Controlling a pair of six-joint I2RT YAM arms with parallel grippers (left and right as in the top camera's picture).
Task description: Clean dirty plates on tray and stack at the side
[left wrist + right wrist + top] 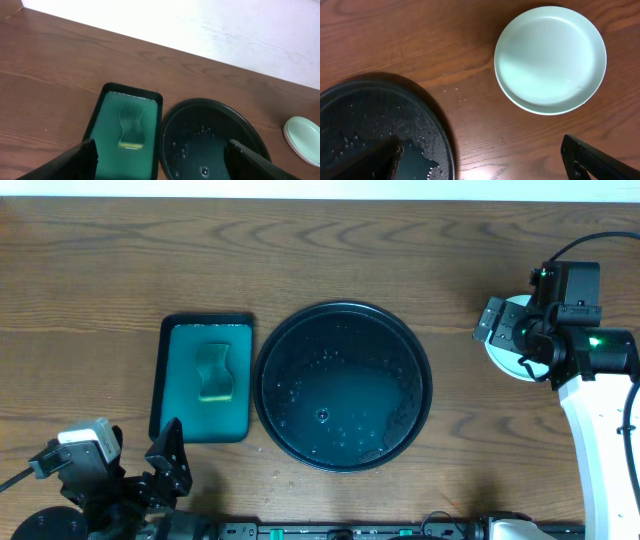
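Observation:
The round black tray (pixel 340 315) sits mid-table, wet, with a shallow teal pool and droplets and no plate in it; it also shows in the left wrist view (pixel 235 117) and the right wrist view (pixel 427 117). The plates (pixel 550 57) lie stacked on the wood to the right of the tray, top one pale mint and clean-looking, also visible as plates (pixel 503 360) and plates (pixel 304 140). My right gripper (pixel 497 325) hovers over the stack's left side, open and holding nothing (pixel 485 165). My left gripper (pixel 168 465) is open near the front left (pixel 162 165).
A dark green rectangular sponge tray (pixel 175 395) with a green-yellow sponge (pixel 214 372) lies left of the black tray, also seen as sponge (pixel 131 127). Bare wood stretches along the back. The arm bases stand at the front edge.

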